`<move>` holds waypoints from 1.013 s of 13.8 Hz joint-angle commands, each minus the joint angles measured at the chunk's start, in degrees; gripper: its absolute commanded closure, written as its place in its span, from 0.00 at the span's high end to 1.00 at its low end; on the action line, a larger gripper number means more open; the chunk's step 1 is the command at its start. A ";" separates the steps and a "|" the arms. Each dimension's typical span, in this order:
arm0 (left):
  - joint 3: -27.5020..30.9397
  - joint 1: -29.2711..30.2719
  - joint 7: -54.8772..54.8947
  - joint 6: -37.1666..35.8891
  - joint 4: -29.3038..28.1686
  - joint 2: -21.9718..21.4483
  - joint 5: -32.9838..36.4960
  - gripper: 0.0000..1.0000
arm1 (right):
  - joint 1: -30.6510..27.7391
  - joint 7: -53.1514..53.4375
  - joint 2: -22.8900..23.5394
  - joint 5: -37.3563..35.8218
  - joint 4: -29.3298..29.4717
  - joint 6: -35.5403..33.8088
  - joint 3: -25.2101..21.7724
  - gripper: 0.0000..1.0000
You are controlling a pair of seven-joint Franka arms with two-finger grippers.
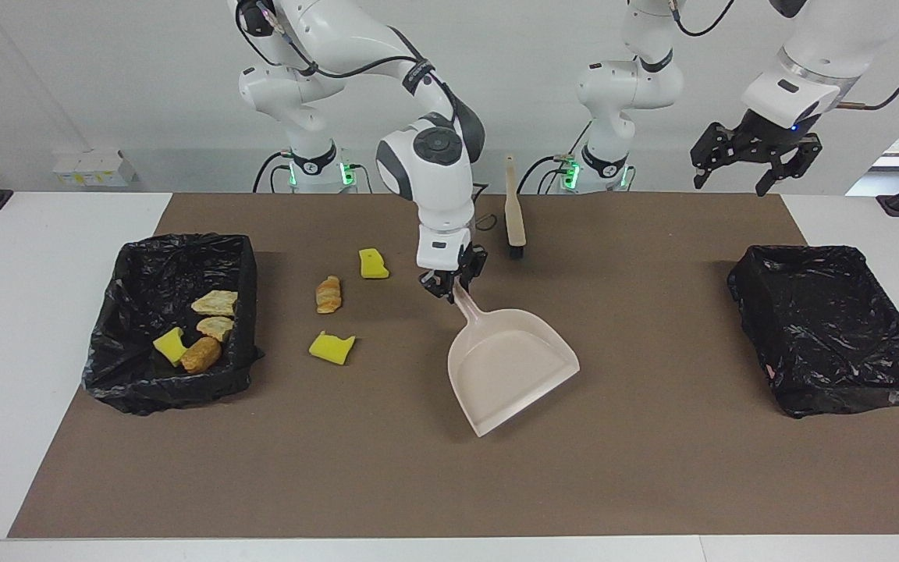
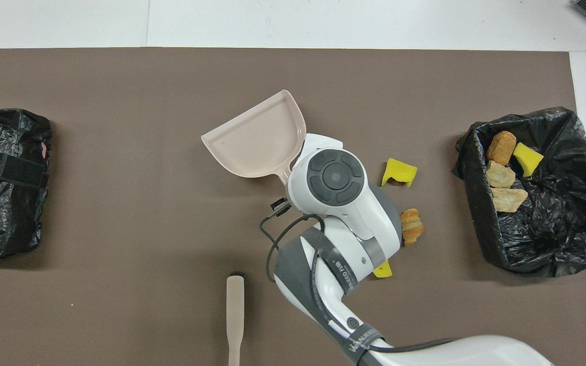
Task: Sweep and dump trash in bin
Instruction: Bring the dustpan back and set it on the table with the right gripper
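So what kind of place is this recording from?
Most likely a robotics lab. Two fixed arms stand at a white table covered by a brown mat, with staged props laid out: foam and bread-like trash, a dustpan, and two lined bins.
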 commanded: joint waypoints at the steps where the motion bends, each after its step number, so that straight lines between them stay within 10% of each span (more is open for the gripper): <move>1: -0.13 0.62 0.17 0.16 -1.12 -1.19 -0.44 1.00 | 2.91 13.00 2.68 -1.54 2.36 2.43 -0.28 0.00; 10: -0.13 0.62 0.17 0.16 -1.12 -1.19 -0.35 1.00 | 10.49 41.53 13.23 -10.17 11.16 4.02 -0.54 0.00; 11: -0.13 0.62 0.08 0.16 -1.12 -1.19 -0.35 1.00 | 10.40 41.27 13.14 -10.43 11.25 3.41 -0.63 0.74; 12: -0.13 0.62 0.08 0.16 -1.12 -1.19 -0.35 1.00 | 10.57 41.09 12.80 -10.69 11.25 3.06 -0.72 1.00; 14: -0.13 0.62 0.17 0.16 -1.12 -1.19 -0.35 1.00 | 9.61 40.91 10.26 -10.87 11.07 2.53 -0.71 1.00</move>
